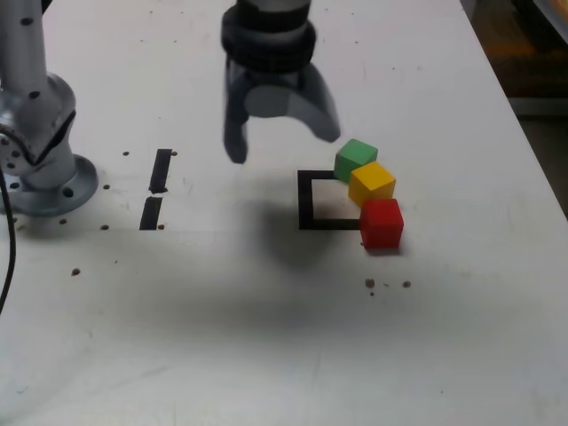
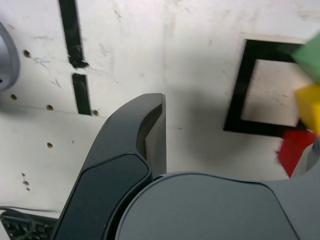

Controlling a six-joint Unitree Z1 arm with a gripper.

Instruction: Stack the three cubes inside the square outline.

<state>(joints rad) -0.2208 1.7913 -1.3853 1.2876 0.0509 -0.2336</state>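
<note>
A pale counter (image 1: 222,355) is marked by scattered small dark spots. The robot arm's base (image 1: 51,191) is found at the exterior view's left. The jaws are seen spread wide apart above the counter, with nothing held between them. A soft shadow (image 1: 288,235) is cast on the surface, near the square outline.

The square outline (image 1: 305,200), black with a white centre, is located to the right of the jaws in the exterior view. Its right side there is largely hidden by three cubes, which are set in a slanting line and not stacked. The green cube (image 1: 356,161) is noted at the far end, the yellow cube (image 1: 372,184) in the middle and the red cube (image 1: 382,224) at the near end. The neighbouring cubes appear to touch, though their edges are blurred in the wrist view.

Two short black strips (image 1: 161,170) (image 1: 151,213) are observed end to end, a small gap between them, between the arm's base and the outline in the exterior view.
</note>
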